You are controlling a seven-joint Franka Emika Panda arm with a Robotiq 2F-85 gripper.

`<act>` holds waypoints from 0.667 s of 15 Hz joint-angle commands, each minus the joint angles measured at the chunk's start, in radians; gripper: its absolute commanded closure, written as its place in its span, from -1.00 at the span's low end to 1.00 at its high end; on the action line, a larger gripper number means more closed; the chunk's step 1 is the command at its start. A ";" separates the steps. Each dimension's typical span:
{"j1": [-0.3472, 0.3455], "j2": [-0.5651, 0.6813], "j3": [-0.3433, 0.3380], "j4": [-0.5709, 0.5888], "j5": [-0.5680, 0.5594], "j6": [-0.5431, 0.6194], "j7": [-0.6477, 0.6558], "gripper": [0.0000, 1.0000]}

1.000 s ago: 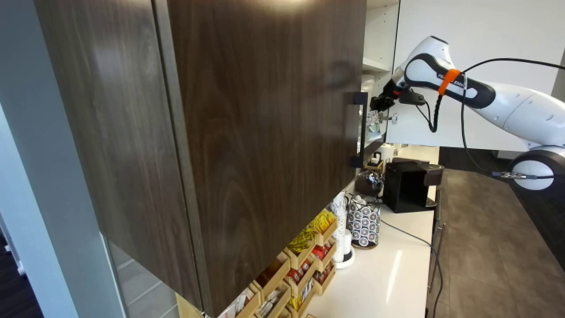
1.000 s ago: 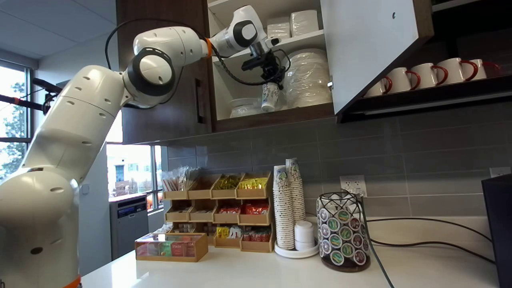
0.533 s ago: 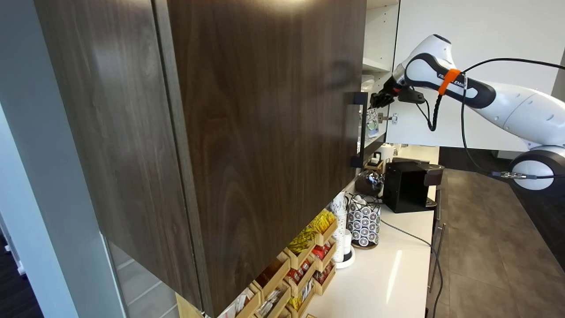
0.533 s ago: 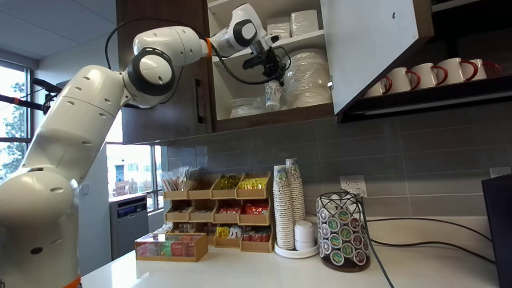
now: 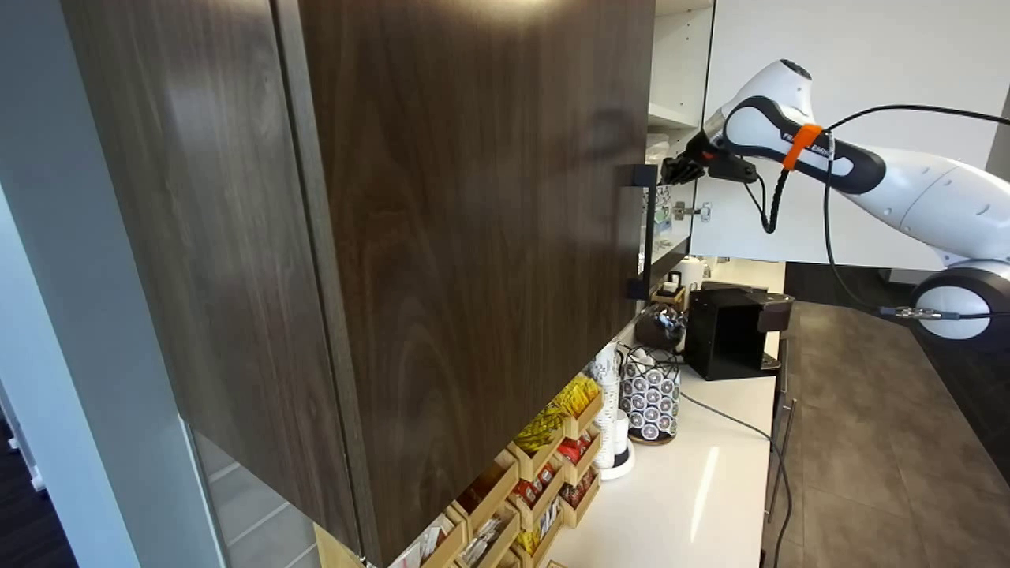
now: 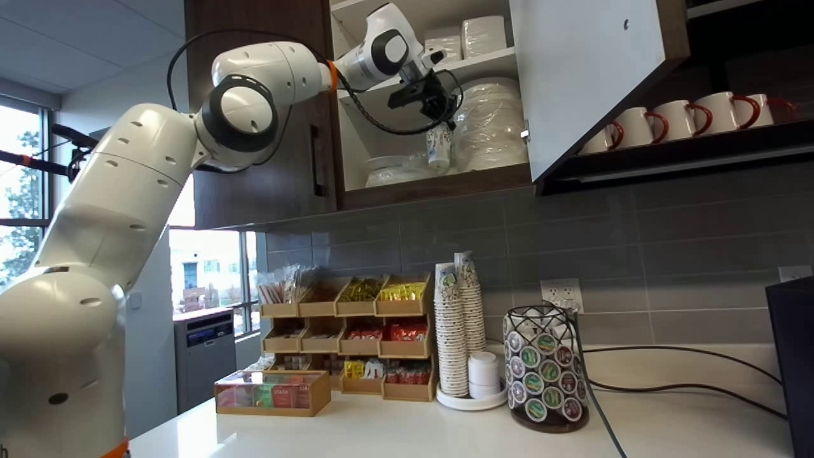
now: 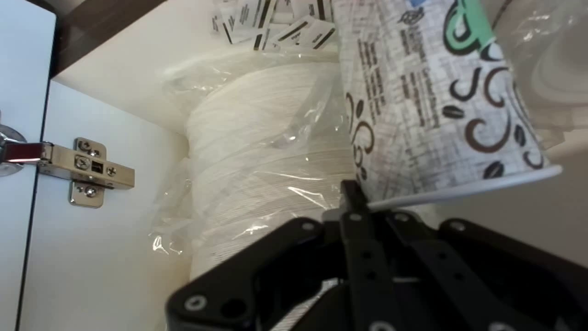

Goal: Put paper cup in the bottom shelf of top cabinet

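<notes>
The paper cup (image 7: 427, 101) is white with brown swirls, dark print and a green patch. It also shows in both exterior views (image 6: 439, 146) (image 5: 664, 203). My gripper (image 7: 374, 204) is shut on its rim; the far finger's tip is hidden by the cup. The cup hangs bottom down, slightly tilted, inside the open top cabinet (image 6: 261, 108), over the bottom shelf (image 6: 445, 185). I cannot tell whether its base touches the shelf. In an exterior view the brown cabinet door (image 5: 473, 237) partly hides the cup and my gripper (image 5: 680, 175).
Stacked plates in clear plastic (image 7: 257, 151) stand close beside the cup. More wrapped plates (image 6: 391, 172) lie on the other side. Striped packets (image 7: 285, 23) lie nearby. The middle shelf (image 6: 483, 62) is above. The open door (image 6: 585, 70) and its hinge (image 7: 92, 170) flank the opening.
My gripper and the cup have moved deeper into the cabinet, toward the tall plate stack, rising slightly and tilting. The grip on the rim stays.
</notes>
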 commanded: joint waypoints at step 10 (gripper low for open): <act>0.007 -0.090 0.003 -0.199 0.008 0.095 0.008 0.98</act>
